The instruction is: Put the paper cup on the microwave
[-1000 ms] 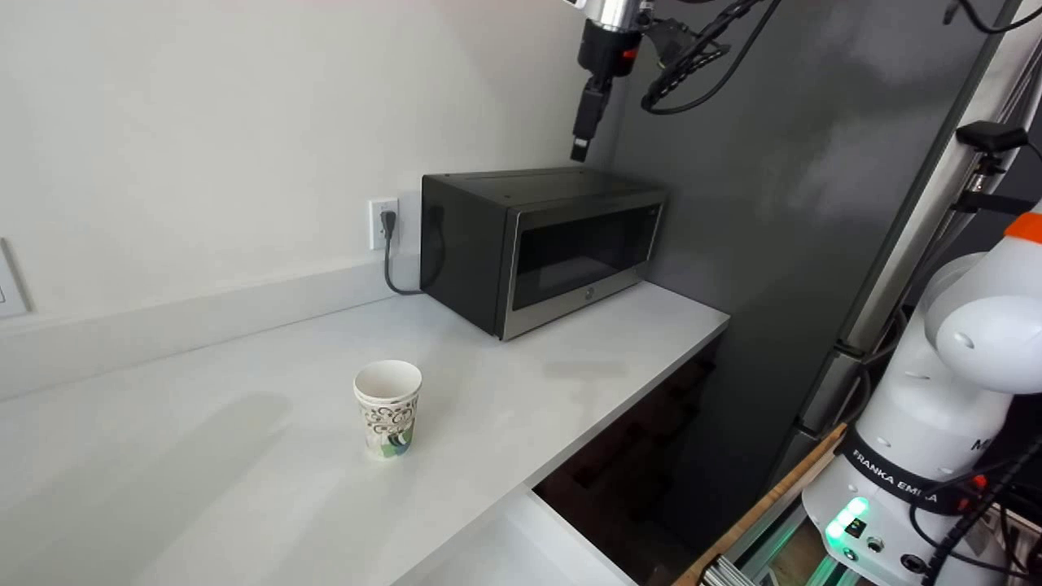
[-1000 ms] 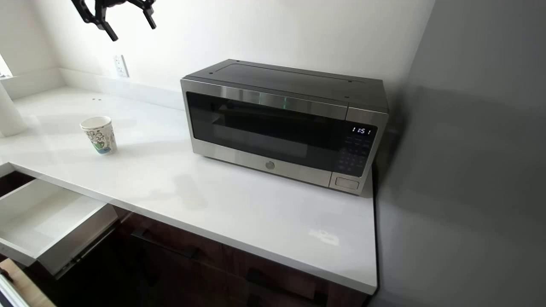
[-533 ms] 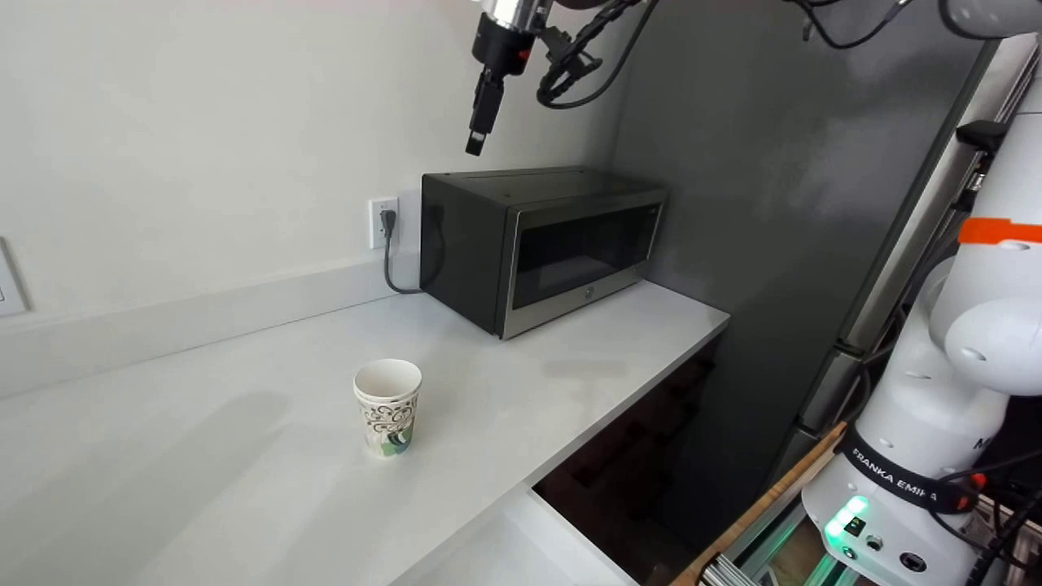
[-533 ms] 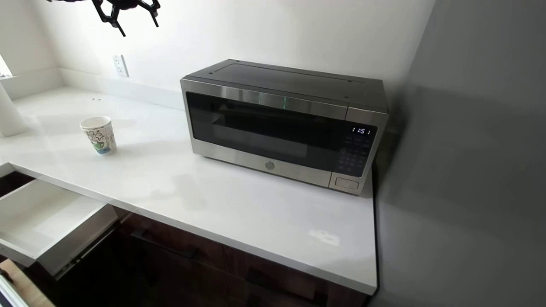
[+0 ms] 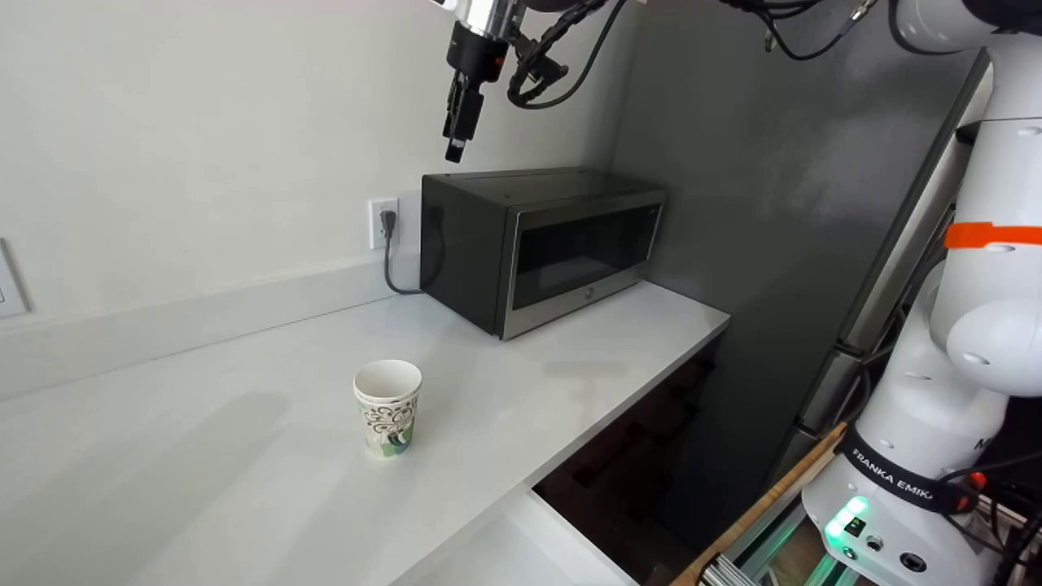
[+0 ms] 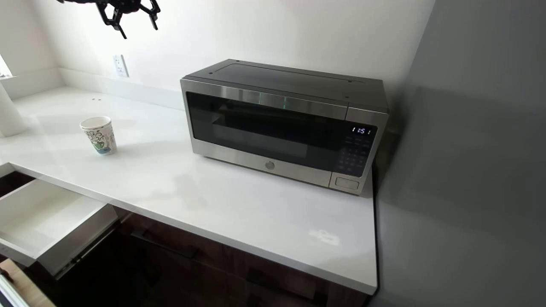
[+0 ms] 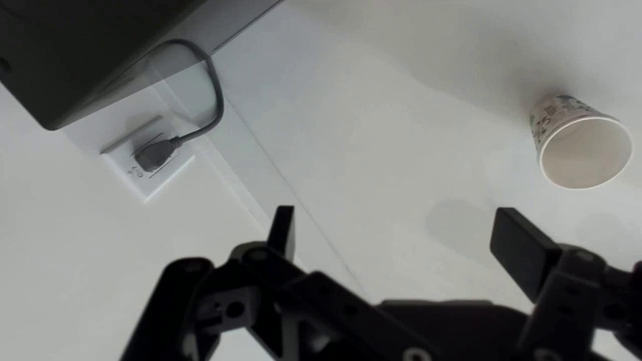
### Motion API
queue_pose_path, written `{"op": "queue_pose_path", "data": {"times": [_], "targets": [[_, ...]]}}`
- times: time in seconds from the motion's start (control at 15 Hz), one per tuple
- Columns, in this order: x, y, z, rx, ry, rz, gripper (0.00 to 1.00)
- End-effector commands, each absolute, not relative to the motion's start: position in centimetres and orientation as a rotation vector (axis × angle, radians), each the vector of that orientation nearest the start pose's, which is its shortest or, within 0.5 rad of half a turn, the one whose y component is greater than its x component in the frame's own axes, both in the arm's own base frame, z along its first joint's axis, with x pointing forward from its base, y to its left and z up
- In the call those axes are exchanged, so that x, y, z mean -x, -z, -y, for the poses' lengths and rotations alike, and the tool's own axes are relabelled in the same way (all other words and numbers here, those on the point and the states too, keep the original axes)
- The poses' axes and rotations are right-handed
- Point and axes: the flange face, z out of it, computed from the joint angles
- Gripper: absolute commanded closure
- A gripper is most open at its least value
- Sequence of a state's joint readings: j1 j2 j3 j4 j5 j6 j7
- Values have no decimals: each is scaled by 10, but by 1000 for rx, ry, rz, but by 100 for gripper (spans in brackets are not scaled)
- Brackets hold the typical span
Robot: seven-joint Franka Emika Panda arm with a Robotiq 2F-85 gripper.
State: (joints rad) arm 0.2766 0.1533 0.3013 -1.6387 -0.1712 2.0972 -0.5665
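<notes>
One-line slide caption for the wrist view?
Open, empty fingers above the white counter; paper cup upright at right, microwave and plugged-in cord at upper left.

the wrist view crops the microwave; both exterior views crop the drawer

In an exterior view I've got the paper cup upright on the desk, L of the microwave & well apart from it. Microwave's on the desk too, wall behind, tall panel just to its R. Drawer juts out below the desk's front edge, btm L. My end effector hangs above the desk, apart from both; in wrist view cup's R, outlet L.
</notes>
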Motion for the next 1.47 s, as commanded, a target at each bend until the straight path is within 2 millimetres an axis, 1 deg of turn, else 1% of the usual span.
{"op": "queue_pose_path", "data": {"times": [0.0,0.13,0.2,0.27,0.33,0.47,0.53,0.6,0.73,0.87,0.93,1.07,1.2,1.4], "targets": [[-530,-525,-361,2578,228,1812,0],[-510,-500,-386,2533,63,1813,0],[-502,-488,-394,2548,-19,1787,0],[-499,-473,-402,2575,-96,1760,0],[-497,-458,-410,2588,-126,1727,0],[-496,-434,-423,2642,-181,1636,0],[-495,-427,-430,2636,-175,1633,0],[-491,-439,-419,2619,-133,1690,0],[-493,-424,-427,2624,-166,1665,0],[-496,-422,-428,2624,-164,1659,0],[-501,-422,-428,2656,-171,1597,0],[-509,-415,-432,2665,-161,1535,0],[-515,-403,-438,2675,-189,1462,0],[-522,-383,-449,2668,-252,1402,0]]}}
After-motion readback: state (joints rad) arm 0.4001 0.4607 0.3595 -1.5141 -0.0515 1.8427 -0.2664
